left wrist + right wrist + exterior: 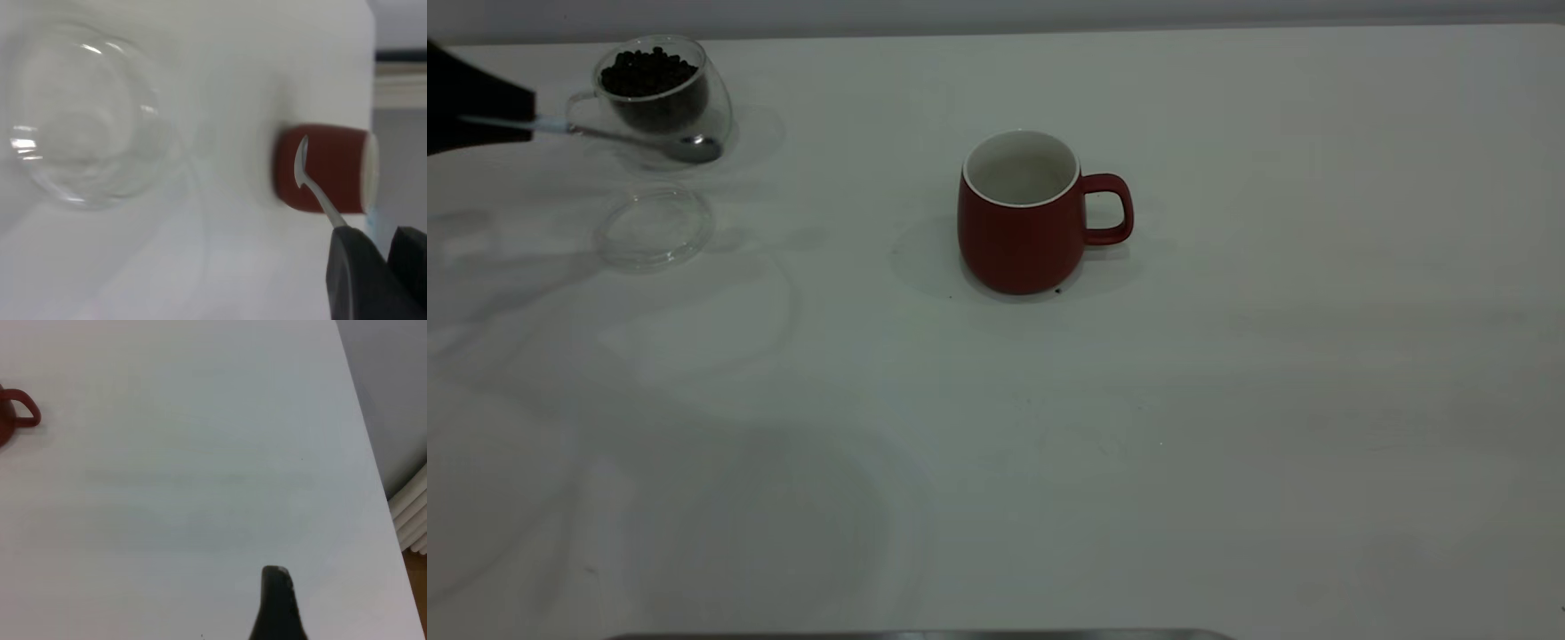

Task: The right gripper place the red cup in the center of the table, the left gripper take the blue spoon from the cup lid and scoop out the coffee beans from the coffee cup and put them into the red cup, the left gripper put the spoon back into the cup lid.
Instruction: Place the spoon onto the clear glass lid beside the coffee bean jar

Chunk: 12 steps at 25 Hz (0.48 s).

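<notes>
Fingers of the left gripper (525, 120) hold the spoon (636, 140) beside the glass cup (663, 93); lid (654, 227) bare. Red cup (1021, 213) centred on bench (1227, 400). Putting the spoon back remains. Right gripper (279, 607): empty.

White radiator (410, 520) and grey wall (387, 393) beyond tabletop edge.

The exterior view was dim and even; the table (1227, 400) carried broad soft shadows at its left, and the red cup (1021, 218) cast a faint one to its left; in the left wrist view the lid (83, 130) was blurred, with small glints on its rim.
</notes>
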### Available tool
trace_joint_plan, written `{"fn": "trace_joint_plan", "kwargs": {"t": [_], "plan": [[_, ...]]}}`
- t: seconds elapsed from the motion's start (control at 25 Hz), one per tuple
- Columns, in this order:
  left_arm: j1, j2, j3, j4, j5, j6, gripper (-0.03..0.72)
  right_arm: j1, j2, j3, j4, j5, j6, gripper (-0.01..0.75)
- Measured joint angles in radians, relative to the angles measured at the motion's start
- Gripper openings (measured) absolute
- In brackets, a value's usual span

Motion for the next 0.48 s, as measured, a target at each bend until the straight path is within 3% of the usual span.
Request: {"fn": "trace_joint_plan", "kwargs": {"t": [0.24,0.48], "plan": [[0.063,0.004,0.001,-0.004,-0.091,0.008,0.118,0.0,0.0,0.0,0.0,0.0,0.0,0.59],[0.069,0.052,0.001,0.008,-0.149,0.01,0.118,0.0,0.0,0.0,0.0,0.0,0.0,0.59]]}}
